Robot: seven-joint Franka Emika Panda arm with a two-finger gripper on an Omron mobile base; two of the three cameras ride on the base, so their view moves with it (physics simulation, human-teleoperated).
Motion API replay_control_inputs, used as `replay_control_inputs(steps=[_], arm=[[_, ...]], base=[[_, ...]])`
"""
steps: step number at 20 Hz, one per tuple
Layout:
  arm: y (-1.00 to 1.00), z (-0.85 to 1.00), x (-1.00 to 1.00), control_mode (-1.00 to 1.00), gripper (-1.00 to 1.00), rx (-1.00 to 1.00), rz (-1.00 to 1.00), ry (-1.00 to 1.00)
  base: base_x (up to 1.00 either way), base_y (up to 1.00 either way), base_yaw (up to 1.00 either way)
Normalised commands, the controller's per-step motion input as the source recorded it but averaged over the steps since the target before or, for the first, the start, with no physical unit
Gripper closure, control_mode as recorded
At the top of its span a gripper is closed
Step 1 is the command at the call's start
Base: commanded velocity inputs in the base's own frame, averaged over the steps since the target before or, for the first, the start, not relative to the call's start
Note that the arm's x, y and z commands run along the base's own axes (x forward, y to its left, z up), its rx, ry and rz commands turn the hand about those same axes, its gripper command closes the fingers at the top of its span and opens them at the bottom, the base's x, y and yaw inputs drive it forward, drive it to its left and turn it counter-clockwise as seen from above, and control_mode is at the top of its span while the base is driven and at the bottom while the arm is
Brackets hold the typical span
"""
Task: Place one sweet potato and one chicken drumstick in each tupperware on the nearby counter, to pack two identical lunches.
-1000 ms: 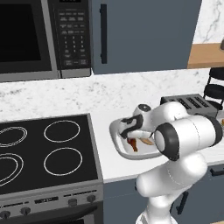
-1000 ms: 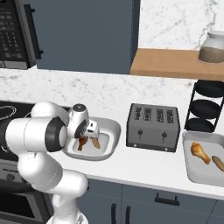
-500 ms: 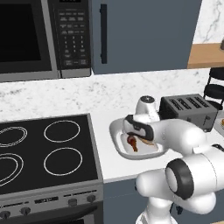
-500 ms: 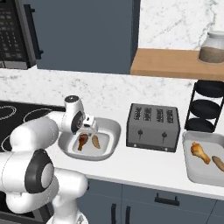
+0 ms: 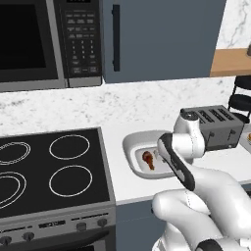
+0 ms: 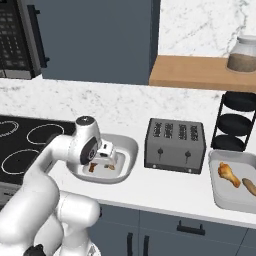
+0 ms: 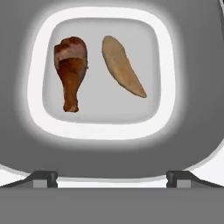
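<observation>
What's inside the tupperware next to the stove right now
The tupperware holds one reddish-brown chicken drumstick and one sweet potato, lying apart. In the base views the arm covers part of it.

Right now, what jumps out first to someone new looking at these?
The white arm bent over the near tupperware beside the stove top, its claw open above it. In the hand view that tupperware holds a dark reddish-brown chicken drumstick and a sweet potato, lying side by side, apart. Past the toaster, the second tupperware holds a golden drumstick and another sweet potato.
</observation>
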Motion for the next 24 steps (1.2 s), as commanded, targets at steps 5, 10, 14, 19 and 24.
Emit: replay_control_inputs(steps=[5, 10, 14, 19, 24], arm=[[-0.3, 0.13, -0.54, -1.0, -1.0, 0.07, 0.01, 0.01], [0.06, 0.92, -0.15, -1.0, -1.0, -0.01, -0.01, -0.01], [0.08, 0.99, -0.1, -1.0, -1.0, 0.0, -0.05, -0.06], [0.02, 0.93, -0.1, -1.0, -1.0, 0.0, -0.1, 0.0], [0.0, 0.61, -0.28, -1.0, -1.0, -0.01, -0.17, -0.09]], base=[[0.0, 0.0, 0.0], [0.0, 0.0, 0.0], [0.0, 0.0, 0.0], [0.0, 0.0, 0.0], [0.0, 0.0, 0.0]])
